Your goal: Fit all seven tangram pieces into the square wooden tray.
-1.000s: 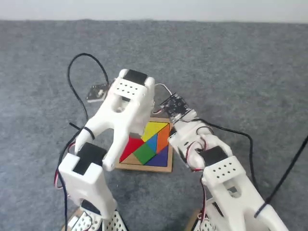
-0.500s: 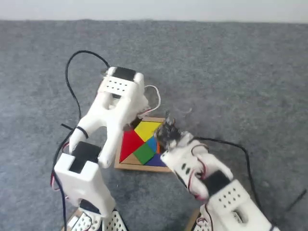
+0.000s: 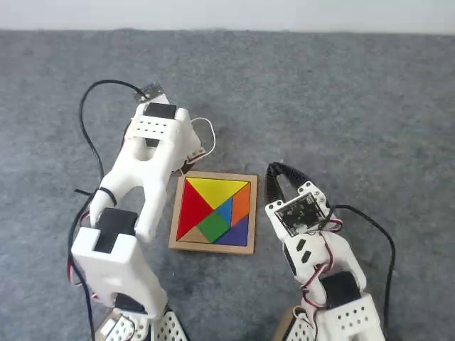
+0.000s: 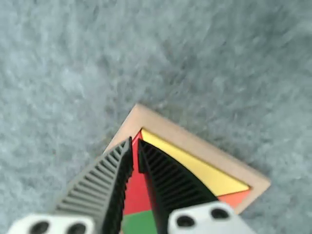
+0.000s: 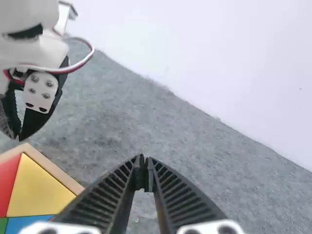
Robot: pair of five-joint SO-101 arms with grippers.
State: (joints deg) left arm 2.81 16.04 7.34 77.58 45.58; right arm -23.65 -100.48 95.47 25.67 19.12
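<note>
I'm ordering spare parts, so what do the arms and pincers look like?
Both the left arm and right arm have white plastic shells with black motor blocks, black cables and thin red and white wires. The left pincer and right pincer are black and ribbed, on white bases.

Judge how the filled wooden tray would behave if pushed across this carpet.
The wooden tray looks rigid and flat, so it would probably slide whole without tipping. The fuzzy grey carpet likely drags, so an off-centre push may turn it. The tangram pieces sit flush inside and should stay put.
</note>
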